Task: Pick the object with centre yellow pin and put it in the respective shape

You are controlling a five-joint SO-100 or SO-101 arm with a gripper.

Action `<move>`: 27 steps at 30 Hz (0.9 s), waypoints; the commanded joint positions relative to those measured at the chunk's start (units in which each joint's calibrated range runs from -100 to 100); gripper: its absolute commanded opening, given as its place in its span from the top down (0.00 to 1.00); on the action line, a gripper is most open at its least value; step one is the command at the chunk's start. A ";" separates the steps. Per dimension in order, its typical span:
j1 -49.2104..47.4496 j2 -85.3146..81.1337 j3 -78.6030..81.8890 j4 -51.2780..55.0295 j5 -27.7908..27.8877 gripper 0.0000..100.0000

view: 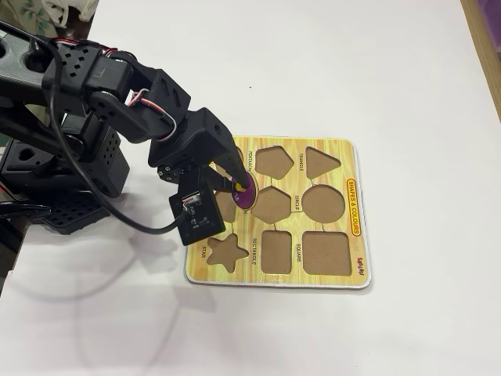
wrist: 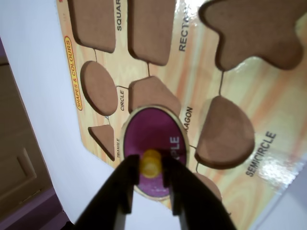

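The purple oval piece (wrist: pixel 151 136) with a yellow centre pin (wrist: pixel 151 163) is held by my gripper (wrist: pixel 150 166), whose black fingers (wrist: pixel 128 179) are shut on the pin. In the fixed view the piece (view: pixel 245 192) hangs tilted over the left part of the shape board (view: pixel 352 270), near the pentagon label, with the gripper (view: pixel 235 186) on top of it. In the wrist view the piece covers the board's near row between the triangle cutout (wrist: pixel 103 136) and a cutout (wrist: pixel 207 186) half hidden behind the right finger. Whether it touches the board I cannot tell.
All visible cutouts are empty: square (view: pixel 326 252), rectangle (view: pixel 275 251), star (view: pixel 227 251), circle (view: pixel 323 202), hexagon (view: pixel 272 204), pentagon (view: pixel 274 160), semicircle (wrist: pixel 224 134). The arm base (view: pixel 55 157) stands left of the board on a white table.
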 commanded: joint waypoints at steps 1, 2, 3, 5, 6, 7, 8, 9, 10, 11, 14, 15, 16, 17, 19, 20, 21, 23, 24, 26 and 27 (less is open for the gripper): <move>-1.11 -0.59 -1.35 0.05 -0.78 0.99; -1.21 -0.59 -1.08 0.05 -0.78 0.99; -1.70 -0.59 -0.90 0.05 -0.78 0.99; -2.19 -0.67 -0.81 1.69 -0.78 0.99; -1.80 -0.84 -1.44 3.94 -0.78 0.99; -1.50 -1.09 -1.62 4.97 -0.78 0.99; -1.21 -1.09 -1.62 5.49 -0.78 0.99; -1.01 -1.09 -1.53 5.49 -0.78 0.99; -0.04 -0.92 -1.44 5.49 -0.73 0.99; 1.33 -0.67 -1.44 5.49 -0.73 0.99; 4.75 -0.59 -1.08 5.49 -0.73 0.99; 5.72 -0.59 -0.99 5.49 -0.73 0.99; 6.31 -0.59 -0.81 5.49 -0.73 0.99; 6.50 -0.59 -0.72 5.49 -0.73 0.99; 6.50 -0.59 -0.54 6.18 -0.73 0.99; 6.41 -0.51 -0.27 6.36 -0.73 0.99; 6.41 -0.59 0.81 5.84 -0.73 0.99; 6.50 -1.09 3.06 5.58 -0.73 0.99; 6.60 -1.17 4.05 5.58 -0.73 0.99; 7.48 -1.26 5.49 5.66 -0.73 0.99; 7.97 -1.26 5.76 5.58 -0.73 0.99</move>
